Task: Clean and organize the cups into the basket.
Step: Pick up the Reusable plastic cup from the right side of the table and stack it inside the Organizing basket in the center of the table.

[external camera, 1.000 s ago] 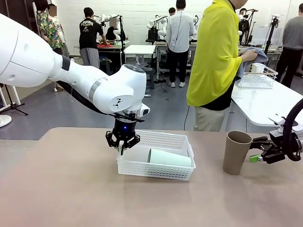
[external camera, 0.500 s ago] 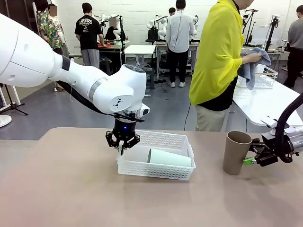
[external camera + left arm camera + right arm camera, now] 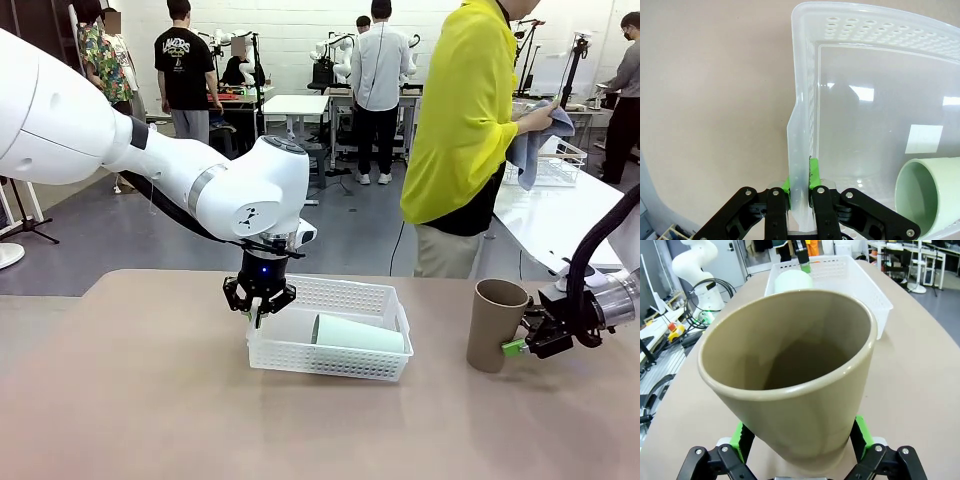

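Front view: left gripper point(image 3: 258, 303) pinching left end wall of basket point(image 3: 335, 362), fingers clamping shut on rim. Inside basket, mint cup point(image 3: 358, 333) lying on side toward right end, mouth facing left gripper. Right of basket and apart from it, brown cup point(image 3: 496, 325) standing upright on table point(image 3: 150, 400). At cup's lower part, right gripper point(image 3: 513, 346) spreading jaws wide either side. Right wrist view: green pads point(image 3: 862, 435) flanking cup base, contact unclear. At far side, person point(image 3: 460, 110) holding cloth point(image 3: 535, 145).

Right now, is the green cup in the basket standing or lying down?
Lying on its side: the mint cup rests along the basket floor, mouth sideways.
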{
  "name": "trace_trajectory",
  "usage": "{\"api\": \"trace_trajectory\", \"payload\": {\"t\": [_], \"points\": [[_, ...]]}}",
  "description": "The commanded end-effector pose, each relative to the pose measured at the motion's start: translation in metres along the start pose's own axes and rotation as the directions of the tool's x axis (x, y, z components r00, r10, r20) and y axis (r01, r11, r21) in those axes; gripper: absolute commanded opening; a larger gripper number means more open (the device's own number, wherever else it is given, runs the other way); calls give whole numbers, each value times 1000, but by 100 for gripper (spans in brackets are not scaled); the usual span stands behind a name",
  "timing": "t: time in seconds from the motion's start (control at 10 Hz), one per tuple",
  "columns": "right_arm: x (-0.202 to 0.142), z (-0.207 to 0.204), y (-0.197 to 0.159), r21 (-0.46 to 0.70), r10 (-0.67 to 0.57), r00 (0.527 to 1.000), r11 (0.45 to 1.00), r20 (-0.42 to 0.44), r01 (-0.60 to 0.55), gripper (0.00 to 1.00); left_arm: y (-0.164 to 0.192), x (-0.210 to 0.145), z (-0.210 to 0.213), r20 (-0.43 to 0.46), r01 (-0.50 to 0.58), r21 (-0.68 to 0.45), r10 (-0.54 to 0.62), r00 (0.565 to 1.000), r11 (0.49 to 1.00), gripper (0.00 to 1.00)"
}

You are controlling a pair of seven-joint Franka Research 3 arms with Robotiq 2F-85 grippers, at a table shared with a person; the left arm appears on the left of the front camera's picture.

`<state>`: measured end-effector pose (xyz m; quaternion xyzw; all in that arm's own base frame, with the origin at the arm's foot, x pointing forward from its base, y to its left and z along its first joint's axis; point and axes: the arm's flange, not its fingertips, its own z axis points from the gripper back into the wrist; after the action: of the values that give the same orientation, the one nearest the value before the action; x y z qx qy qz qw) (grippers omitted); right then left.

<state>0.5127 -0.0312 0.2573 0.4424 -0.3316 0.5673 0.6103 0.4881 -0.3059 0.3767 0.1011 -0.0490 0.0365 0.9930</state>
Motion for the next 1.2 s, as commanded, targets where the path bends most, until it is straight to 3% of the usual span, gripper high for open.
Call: {"api": "trace_trajectory", "payload": {"t": [0.0, 0.1, 0.2, 0.3, 0.4, 0.5, 0.7, 0.8, 1.1], "points": [[-4, -6, -10, -9, 41, 999, 999, 22, -41, 100, 1, -1, -2, -2, 4, 6, -4, 1000, 1000, 0], [-8, -8, -10, -11, 67, 997, 998, 32, -67, 87, 1, -1, -2, -2, 4, 6, -4, 1000, 1000, 0], [-11, -10, -10, -10, 76, 996, 997, 35, -76, 42, 1, -1, -2, -2, 4, 6, -4, 1000, 1000, 0], [-12, -10, -10, 2, 86, 996, 996, 40, -86, 29, 1, -1, -2, -2, 4, 6, -4, 1000, 1000, 0], [-12, -9, -10, 7, 85, 995, 996, 46, -85, 35, 1, -1, -2, -2, 4, 6, -4, 1000, 1000, 0], [-12, -9, -9, 12, 88, 995, 996, 45, -88, 0, 1, -1, -2, -2, 4, 6, -4, 1000, 1000, 0], [-11, -5, -9, 6, 77, 996, 997, 55, -77, 0, 1, -1, -2, -2, 4, 6, -4, 1000, 1000, 0], [7, -1, 2, -10, 2, 995, 1000, 100, -1, 46, 1, -1, -2, -2, 4, 6, -4, 1000, 1000, 0], [108, 25, 60, -54, 13, 993, 999, 121, -6, 46, 1, -1, -2, -2, 4, 6, -4, 1000, 1000, 0]]}}
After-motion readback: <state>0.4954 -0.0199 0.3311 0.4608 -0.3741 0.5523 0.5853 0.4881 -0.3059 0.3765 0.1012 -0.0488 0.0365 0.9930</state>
